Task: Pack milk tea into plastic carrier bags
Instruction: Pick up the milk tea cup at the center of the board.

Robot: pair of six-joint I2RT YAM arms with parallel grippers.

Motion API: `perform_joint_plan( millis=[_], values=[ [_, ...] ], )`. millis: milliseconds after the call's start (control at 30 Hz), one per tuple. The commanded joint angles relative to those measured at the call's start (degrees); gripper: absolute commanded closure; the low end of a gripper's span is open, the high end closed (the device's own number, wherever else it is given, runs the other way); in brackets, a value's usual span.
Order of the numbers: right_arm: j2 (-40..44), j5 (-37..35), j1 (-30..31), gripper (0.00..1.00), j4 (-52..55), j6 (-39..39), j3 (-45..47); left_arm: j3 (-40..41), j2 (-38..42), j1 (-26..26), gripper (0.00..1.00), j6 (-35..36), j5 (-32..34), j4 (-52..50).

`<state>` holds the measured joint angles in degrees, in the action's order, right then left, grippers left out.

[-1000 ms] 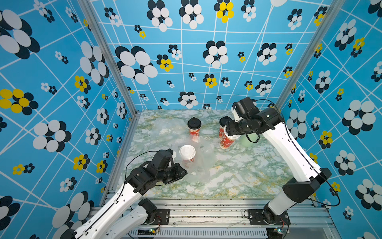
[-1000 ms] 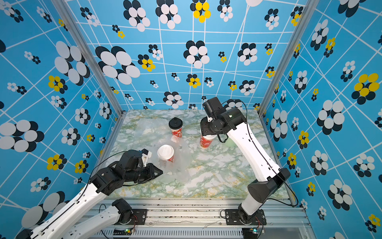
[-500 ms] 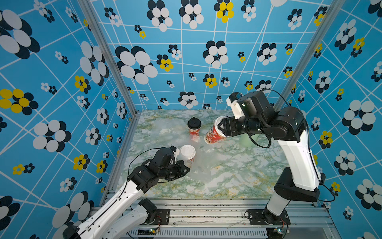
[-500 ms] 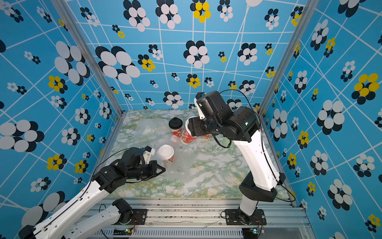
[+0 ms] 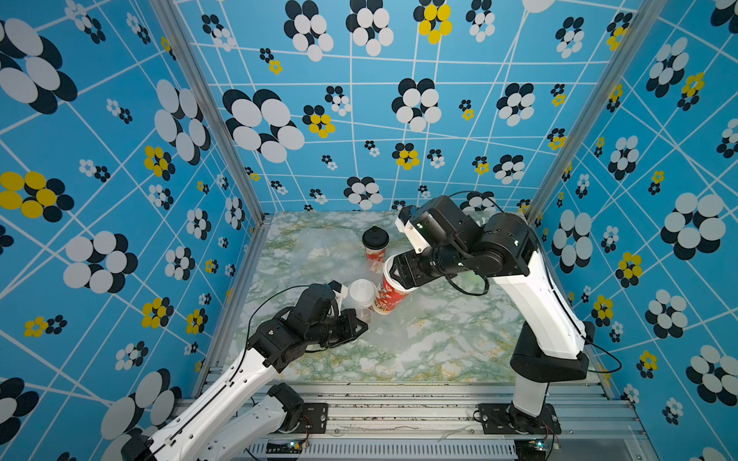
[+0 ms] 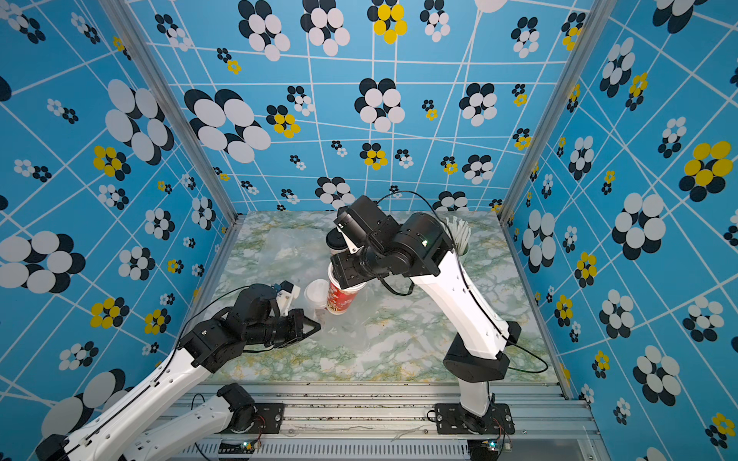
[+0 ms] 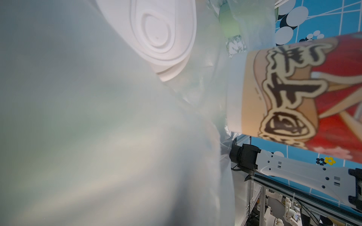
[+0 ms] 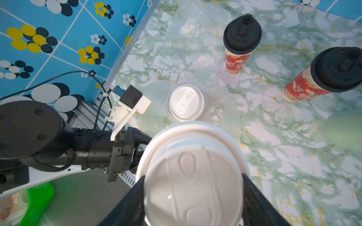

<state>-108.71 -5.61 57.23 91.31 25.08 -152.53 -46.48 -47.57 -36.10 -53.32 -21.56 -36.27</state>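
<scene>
Centre of both top views: a tall red printed paper cup with a white flat lid [image 5: 389, 297], tilted and held well above the green marbled tabletop [image 5: 459, 359]. Clamped under the rim by the right gripper [image 5: 399, 275], black fingers [image 8: 127, 205] either side of the lid.

Just left of it, a second white-lidded red cup [image 5: 361, 293], upright, already inside a thin transparent-whitish plastic carrier bag [image 6: 343, 333] spread over the marble at lower centre. At lower left of centre, the left gripper [image 6: 309, 327], closed tight, by all signs on a fold of the bag's mouth. Film drawn across the whole left wrist view; pinch point itself hidden.

Further back, at upper centre, a red cup with a black domed lid [image 8: 242, 39] and another black-lidded red cup [image 8: 333, 70], both unbagged. Pale green cup of white straws [image 6: 459, 235] behind the right arm.

Handling, as a judgement:
- **Cup:** probably full, so weighty. Paper wall stiffest just below the rim, crushable lower down, lid liable to pop under a hard squeeze. Best gripped high and lowered upright.
- **Bag:** limp, slippery, quick to collapse. Best taken by the mouth edge or a loop handle and kept lifted open.
</scene>
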Motion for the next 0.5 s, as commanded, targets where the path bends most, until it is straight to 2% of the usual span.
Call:
perform_joint_plan(
  millis=[0,467],
  values=[
    [-1.42,0.95,0.82,0.41,3.24,0.94,-0.67,-1.07,0.23,0.14,1.00,0.41,-0.85,0.50],
    [-6.08,-3.69,2.34,0.42,9.11,0.56,0.54,-1.68,1.14,0.15,1.00,0.66,-1.29,-0.09]
  ],
)
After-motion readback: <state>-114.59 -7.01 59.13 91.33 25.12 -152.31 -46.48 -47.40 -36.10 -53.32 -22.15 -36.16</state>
